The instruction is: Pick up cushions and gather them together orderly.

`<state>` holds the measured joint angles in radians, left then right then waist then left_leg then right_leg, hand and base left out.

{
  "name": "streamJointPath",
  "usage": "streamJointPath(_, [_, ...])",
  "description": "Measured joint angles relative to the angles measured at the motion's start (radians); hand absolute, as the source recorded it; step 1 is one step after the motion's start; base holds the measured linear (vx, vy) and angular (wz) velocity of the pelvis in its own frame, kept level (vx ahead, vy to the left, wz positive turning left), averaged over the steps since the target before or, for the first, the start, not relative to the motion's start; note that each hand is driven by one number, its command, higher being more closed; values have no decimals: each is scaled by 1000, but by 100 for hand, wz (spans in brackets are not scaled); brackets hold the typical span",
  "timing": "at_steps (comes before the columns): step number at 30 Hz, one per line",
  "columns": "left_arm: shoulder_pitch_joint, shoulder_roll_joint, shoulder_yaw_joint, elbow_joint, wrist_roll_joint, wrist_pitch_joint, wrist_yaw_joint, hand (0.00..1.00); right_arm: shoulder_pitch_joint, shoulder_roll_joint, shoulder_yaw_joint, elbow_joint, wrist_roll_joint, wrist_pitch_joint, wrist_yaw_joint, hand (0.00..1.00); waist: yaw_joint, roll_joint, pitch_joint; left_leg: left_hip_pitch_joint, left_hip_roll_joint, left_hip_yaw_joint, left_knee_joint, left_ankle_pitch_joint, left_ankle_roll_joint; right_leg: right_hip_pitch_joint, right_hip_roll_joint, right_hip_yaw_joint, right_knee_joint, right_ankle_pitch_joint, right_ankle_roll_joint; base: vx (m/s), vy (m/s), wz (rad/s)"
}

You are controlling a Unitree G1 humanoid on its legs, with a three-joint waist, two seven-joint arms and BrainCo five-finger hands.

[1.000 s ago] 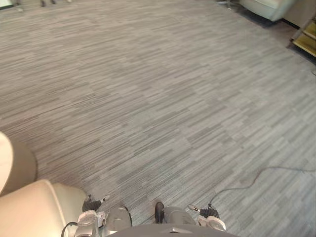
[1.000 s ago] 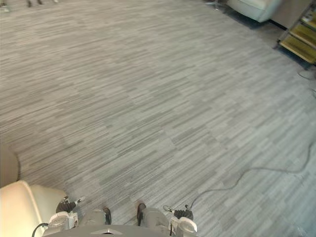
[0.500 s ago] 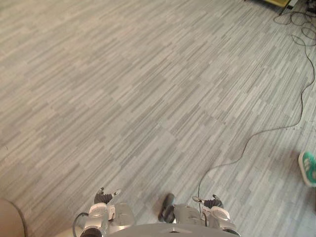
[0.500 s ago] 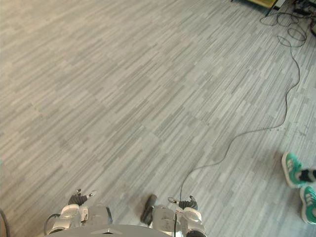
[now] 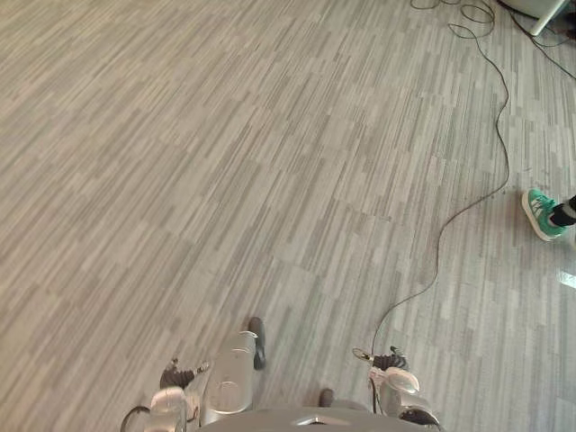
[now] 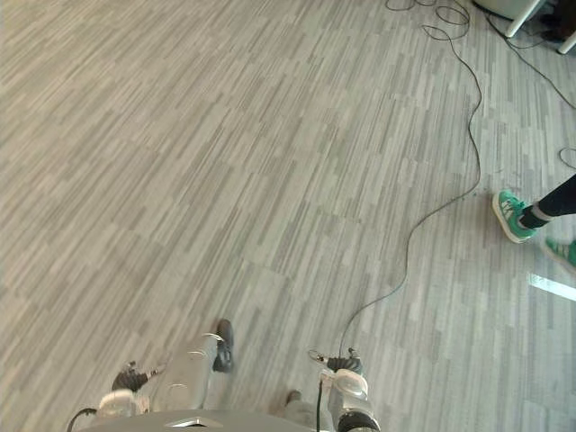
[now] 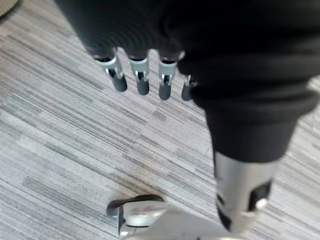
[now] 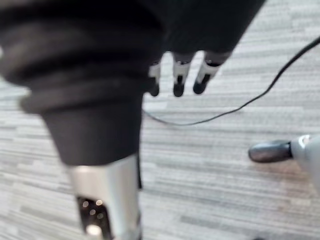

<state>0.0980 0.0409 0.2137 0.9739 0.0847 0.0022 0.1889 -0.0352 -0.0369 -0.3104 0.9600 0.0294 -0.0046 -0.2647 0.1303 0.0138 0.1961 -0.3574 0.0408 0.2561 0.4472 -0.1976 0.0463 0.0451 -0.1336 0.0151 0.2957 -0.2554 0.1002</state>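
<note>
No cushion lies on the carpet (image 5: 270, 162) ahead of me. My left hand (image 7: 141, 70) hangs at my side over the floor, its fingers straight and holding nothing; it also shows low in the left eye view (image 5: 177, 373). My right hand (image 8: 178, 75) hangs the same way on the other side, fingers straight and empty, and shows low in the left eye view (image 5: 385, 363). A beige rounded edge (image 7: 7, 5) peeks in at a corner of the left wrist view; I cannot tell what it is.
Grey striped carpet runs all around. A person's green shoe (image 5: 543, 213) stands on the floor at the right, with a dark trouser leg (image 6: 556, 200) above it. A white furniture base (image 5: 540, 9) sits at the far right corner.
The camera has swung round: the beige cushions at the lower left have slid out of the picture and the person's green shoe has come in at the right. Both hands hang as before.
</note>
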Motion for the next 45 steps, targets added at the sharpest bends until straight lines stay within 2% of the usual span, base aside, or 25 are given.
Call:
streamJointPath(3, [5,18,-25,-1,2,2,-1,0,33,16,-10,0,-23,9,4,0,-2,-24,-11,55,-34,16,2,-46,25,-110,-25,51,306,4,119,358,135,-4])
streamJointPath(4, [7,22,-30,-4,8,5,0,0,51,21,-9,-1,-34,9,4,0,-8,-30,-8,103,-48,17,1,-70,33,-162,-32,67,472,68,194,282,71,-2])
streamJointPath(5, [9,26,-36,-4,10,9,0,0,63,24,-8,-2,-36,8,5,0,-16,-32,-7,139,-52,17,0,-88,35,-196,-37,67,584,93,195,455,86,-2])
streamJointPath(6, [17,32,-51,-6,17,16,0,0,71,16,-9,-15,-33,8,13,0,-33,-33,-6,210,-53,16,-8,-119,38,-256,-45,39,749,86,171,419,34,-5])
streamJointPath(8, [21,36,-59,-8,18,18,0,0,73,10,-7,-40,-37,8,21,0,-51,-28,-6,303,-50,18,-57,-133,34,-320,-59,-49,817,42,73,364,1,-7])
streamJointPath(11, [13,31,-59,-19,17,18,0,0,63,10,-9,-42,-37,3,38,0,-59,-15,-4,453,-17,24,-163,-133,31,-413,-53,-212,675,-30,-25,432,-73,-11])
streamJointPath(13, [10,29,-59,-19,17,18,0,0,55,9,-8,-45,-36,-1,39,0,-65,-11,-4,497,5,25,-197,-133,31,-449,-39,-256,565,-35,-39,341,-101,-3])
streamJointPath(16, [8,36,-69,-12,19,18,-1,0,38,1,-8,-43,-37,0,38,0,-92,-10,-3,569,46,7,-249,-129,9,-512,17,-256,171,98,-54,558,-241,23])
streamJointPath(17, [10,39,-70,-8,21,18,0,0,44,-9,-6,-40,-38,4,38,0,-100,-16,-5,595,45,-21,-258,-129,4,-493,25,-220,-4,191,-53,505,-259,46])
streamJointPath(18, [12,42,-70,-3,29,18,1,0,63,-14,-7,-38,-37,9,39,0,-107,-29,-8,620,34,-57,-258,-136,-39,-475,20,-183,-103,291,-41,499,-255,50])
streamJointPath(19, [8,38,-70,5,31,18,1,0,68,-16,-12,-38,-37,10,38,0,-113,-25,-9,639,39,-82,-254,-145,-54,-465,21,-175,-85,377,-56,593,-293,43])
streamJointPath(20, [-1,7,-71,35,40,17,0,0,69,-57,-16,-26,-39,12,38,0,-114,42,-16,647,87,-127,-219,-136,-71,-491,54,-182,33,355,-75,447,-209,19])
streamJointPath(22, [-2,-23,-59,38,45,16,1,0,69,-67,-26,-33,-43,10,38,0,-112,77,-26,590,128,-163,-62,-61,-116,-493,81,-199,115,276,-110,568,-252,-9])
streamJointPath(25, [-8,-23,-35,34,49,16,-1,0,78,-56,-28,-39,-42,13,37,0,-123,78,-24,491,161,-213,200,104,-121,-421,102,-217,120,204,-125,527,-203,3])
streamJointPath(26, [-7,-23,-17,18,54,15,-4,0,89,-51,-25,-44,-42,12,36,0,-122,76,-18,397,189,-224,450,124,-138,-338,122,-221,98,156,-144,428,-135,14])
streamJointPath(29, [-6,-15,-15,-21,55,12,-14,0,107,-49,-12,-41,-28,12,35,0,-87,65,-2,258,230,-134,700,62,-101,-180,140,-221,50,94,-148,424,-93,3])
streamJointPath(33, [4,-14,-20,-50,55,14,-19,0,94,-23,-5,-44,-16,10,34,0,-69,67,-4,80,223,-37,640,-5,-79,-52,131,-217,-42,71,-123,366,41,-1])
streamJointPath(35, [10,-10,-23,-57,55,13,-19,0,89,-10,-11,-37,-15,12,35,0,-57,56,-1,10,176,8,425,-33,-85,20,102,-216,-114,66,-108,522,169,2])
streamJointPath(36, [12,-10,-40,-59,55,13,-16,0,88,-10,-19,-29,-14,12,33,0,-45,51,-2,11,131,17,206,-18,-101,44,81,-213,-138,61,-93,390,174,-13])
streamJointPath(37, [14,-8,-55,-58,55,13,-16,0,80,-13,-29,-12,-15,11,33,0,-38,57,-5,25,94,0,-53,55,-115,64,67,-202,-153,47,-69,514,257,-39])
streamJointPath(38, [26,-12,-61,-46,55,13,-16,0,69,-13,-38,5,-14,14,32,0,-22,55,-3,52,71,-9,-174,232,-101,89,54,-169,-169,33,-47,446,214,-44])
streamJointPath(40, [23,2,-58,-29,55,14,-11,0,64,14,-36,4,-14,20,24,0,-23,30,-6,74,42,18,-133,190,-17,135,51,-122,-227,73,-67,583,198,-17])
streamJointPath(43, [16,9,-38,-18,54,11,-8,0,46,34,-46,3,-15,20,23,0,-3,17,5,-31,65,21,138,106,-24,179,39,-92,-225,143,-56,344,134,-8])
streamJointPath(44, [18,11,-25,-14,54,13,-8,0,60,34,-50,2,-15,21,21,0,-1,4,-15,-19,34,-23,82,93,-25,179,17,-73,-199,131,-41,354,227,-30])
streamJointPath(45, [51,-8,-35,-10,54,14,-8,0,75,16,-55,3,-17,18,21,0,4,27,-44,8,34,-56,-1,67,14,148,30,-51,-86,93,10,235,194,-21])
